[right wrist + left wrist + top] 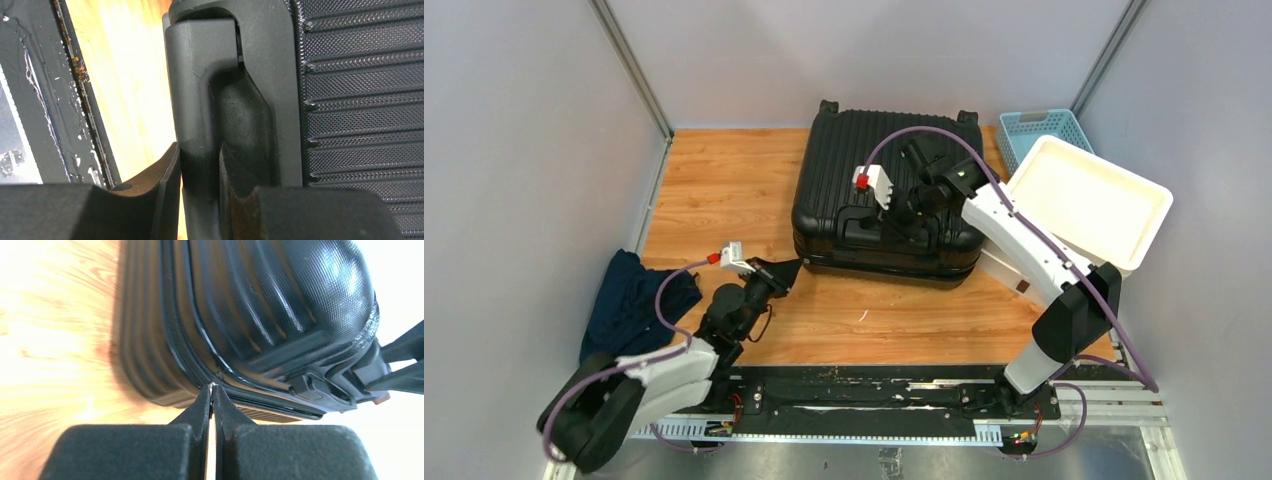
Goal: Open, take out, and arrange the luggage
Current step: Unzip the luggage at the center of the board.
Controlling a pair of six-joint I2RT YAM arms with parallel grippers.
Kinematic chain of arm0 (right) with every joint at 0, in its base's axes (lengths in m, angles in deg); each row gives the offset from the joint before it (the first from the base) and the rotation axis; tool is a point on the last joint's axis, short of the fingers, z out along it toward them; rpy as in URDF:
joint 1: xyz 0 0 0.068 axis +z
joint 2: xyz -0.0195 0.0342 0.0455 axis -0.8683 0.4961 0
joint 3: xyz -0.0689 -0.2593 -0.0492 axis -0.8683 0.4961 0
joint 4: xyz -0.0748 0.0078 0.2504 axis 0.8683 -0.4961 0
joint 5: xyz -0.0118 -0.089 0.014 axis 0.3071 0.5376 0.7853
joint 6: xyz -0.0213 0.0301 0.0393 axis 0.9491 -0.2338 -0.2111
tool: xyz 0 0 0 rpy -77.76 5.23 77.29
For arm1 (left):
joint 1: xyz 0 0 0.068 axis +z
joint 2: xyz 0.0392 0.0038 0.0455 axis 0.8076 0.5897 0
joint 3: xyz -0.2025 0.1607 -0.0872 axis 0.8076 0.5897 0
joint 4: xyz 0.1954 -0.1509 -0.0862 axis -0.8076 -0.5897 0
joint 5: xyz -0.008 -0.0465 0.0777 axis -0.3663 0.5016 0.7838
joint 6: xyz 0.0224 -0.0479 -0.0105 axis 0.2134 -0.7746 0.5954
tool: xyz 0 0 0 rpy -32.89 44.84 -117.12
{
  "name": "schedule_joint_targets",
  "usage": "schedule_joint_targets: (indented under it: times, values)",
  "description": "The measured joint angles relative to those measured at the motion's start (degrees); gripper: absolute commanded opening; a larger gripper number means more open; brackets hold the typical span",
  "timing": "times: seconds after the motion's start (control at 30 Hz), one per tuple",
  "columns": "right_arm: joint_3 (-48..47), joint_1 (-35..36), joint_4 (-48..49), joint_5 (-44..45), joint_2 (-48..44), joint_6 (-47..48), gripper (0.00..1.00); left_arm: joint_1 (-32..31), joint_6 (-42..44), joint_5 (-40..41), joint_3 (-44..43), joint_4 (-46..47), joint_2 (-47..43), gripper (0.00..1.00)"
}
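Note:
The luggage (864, 150) is a big black ribbed suitcase lying flat and closed at the back of the wooden table. My left gripper (792, 268) reaches its near-left corner. In the left wrist view the gripper (213, 387) is shut at the zip line (185, 350). My right gripper (902, 215) comes down onto the near part of the suitcase top. In the right wrist view the gripper (199, 150) is shut around the black handle (200, 90), beside the ribbed shell (360, 100).
A white drawer unit (1089, 200) stands right of the suitcase, close to my right arm. A light-blue mesh basket (1034, 130) sits behind it. A dark blue cloth (629, 300) lies at the table's left edge. Grey walls enclose three sides.

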Motion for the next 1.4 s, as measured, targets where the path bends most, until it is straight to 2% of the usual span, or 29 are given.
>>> schedule_joint_targets:
  times: [0.17, 0.27, 0.4, 0.67, 1.0, 1.2, 1.23, 1.33, 1.4]
  values:
    - [1.5, -0.2, -0.5, -2.6, -1.0, 1.0, 0.0, 0.4, 4.8, 5.3, -0.2, -21.6, -18.9, 0.0]
    - [1.7, -0.2, -1.3, -4.2, -1.0, 1.5, 0.0, 1.0, 7.7, 6.7, -2.7, -28.8, -21.7, 0.0]
    - [2.1, -0.2, -1.0, -5.2, -1.0, 2.3, 0.0, 3.7, 11.0, 6.1, -7.6, -32.1, -17.1, 0.0]
    - [2.9, -0.1, -0.5, -5.5, -1.0, 4.0, 0.0, 9.6, 15.6, 1.6, -16.1, -31.8, -3.9, 0.0]
    - [0.3, 2.3, -2.7, -3.5, 0.8, 4.9, 0.0, 14.9, 16.8, -4.3, -24.3, -28.2, 9.5, 0.0]
    - [-2.2, 3.1, -4.7, -2.3, 2.4, 5.0, 0.0, 16.5, 16.8, -7.2, -27.1, -27.1, 14.0, 0.0]
    - [-2.9, 3.3, -5.0, -2.1, 2.8, 5.0, 0.0, 17.0, 16.8, -7.8, -27.4, -27.1, 14.1, 0.1]
    - [-6.2, 4.2, -6.6, -1.5, 5.0, 4.8, 0.04, 19.3, 16.6, -9.4, -27.6, -27.6, 13.4, 0.5]
    - [-9.3, 5.1, -8.5, -0.6, 7.2, 4.6, 0.23, 22.3, 15.9, -9.2, -27.6, -29.6, 10.3, 0.7]
